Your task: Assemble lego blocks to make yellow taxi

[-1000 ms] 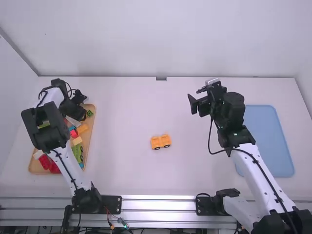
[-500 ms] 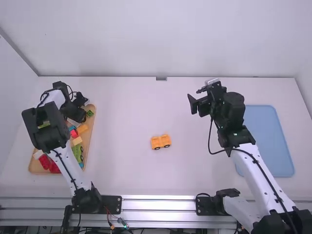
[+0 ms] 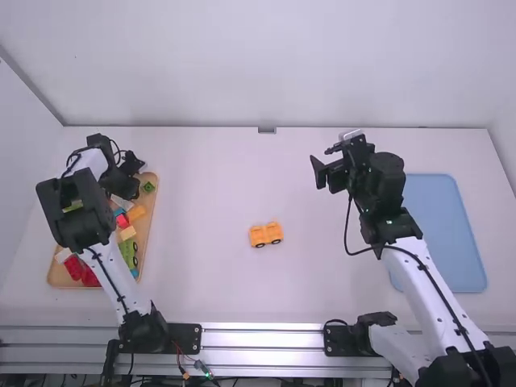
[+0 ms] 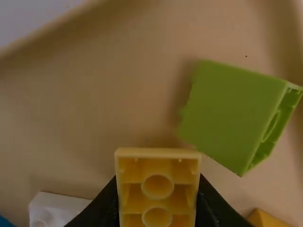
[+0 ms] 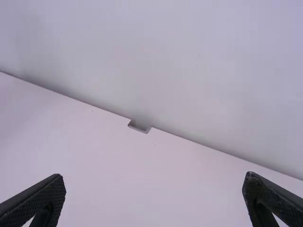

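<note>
Slightly shifted, left gripper [image 3: 135, 190] clamps 1 yellow block [image 4: 158, 153] near 1 green block [image 4: 232, 113]; right gripper [image 3: 321, 163] gapes empty.

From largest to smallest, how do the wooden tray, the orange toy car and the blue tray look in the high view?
Largest: wooden tray and blue tray, too alike to rank; an arm partly covers each.
Smallest: orange toy car.

You get bright, diffuse light over the desk [image 3: 201, 201] in the high view. In the left wrist view, it's dimmer around the left end effector [image 3: 127, 187]: 1 soft shadow hugs the green block [image 4: 232, 113] just beside it, and the tray rim [image 4: 47, 29] beyond blurs. Past the right end effector [image 3: 322, 164], the wall [image 5: 189, 71] shades gently grey.
</note>
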Robot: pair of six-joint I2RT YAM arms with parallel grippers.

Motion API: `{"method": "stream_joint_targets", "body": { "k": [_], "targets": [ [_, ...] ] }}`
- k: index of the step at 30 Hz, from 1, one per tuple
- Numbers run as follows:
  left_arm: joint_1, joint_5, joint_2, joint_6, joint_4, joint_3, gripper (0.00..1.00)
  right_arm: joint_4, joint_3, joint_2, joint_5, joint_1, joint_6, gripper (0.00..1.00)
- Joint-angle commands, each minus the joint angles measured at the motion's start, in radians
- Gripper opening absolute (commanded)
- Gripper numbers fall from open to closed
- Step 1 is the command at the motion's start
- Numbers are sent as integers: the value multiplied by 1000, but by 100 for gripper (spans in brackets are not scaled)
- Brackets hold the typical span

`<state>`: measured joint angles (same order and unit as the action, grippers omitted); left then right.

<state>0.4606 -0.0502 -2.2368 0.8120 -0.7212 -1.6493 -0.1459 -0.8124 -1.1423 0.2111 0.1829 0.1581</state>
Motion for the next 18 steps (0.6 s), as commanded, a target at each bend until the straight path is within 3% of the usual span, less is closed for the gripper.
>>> {"method": "stream_joint_targets", "body": {
  "k": [1, 5, 6, 10, 12, 18],
  "targets": [
    [3, 34, -27, -38, -23, -9, 27, -4, -43, -2, 6, 2, -5, 99],
    [3, 23, -26, -39, -84, -50, 22, -5, -43, -2, 41, 1, -3, 99],
    [3, -8, -25, -38, -114, -78, 17, -16, -43, -2, 81, 2, -4, 99],
    [3, -66, 6, -108, -154, -140, 15, -42, -43, -2, 134, 1, 3, 99],
    [0, -66, 31, -129, -149, -145, 16, -41, -43, -2, 132, 2, 3, 99],
    [-46, -155, 201, -119, -129, -85, 8, -97, -43, -72, 221, 1, -27, 99]
  ]
}}
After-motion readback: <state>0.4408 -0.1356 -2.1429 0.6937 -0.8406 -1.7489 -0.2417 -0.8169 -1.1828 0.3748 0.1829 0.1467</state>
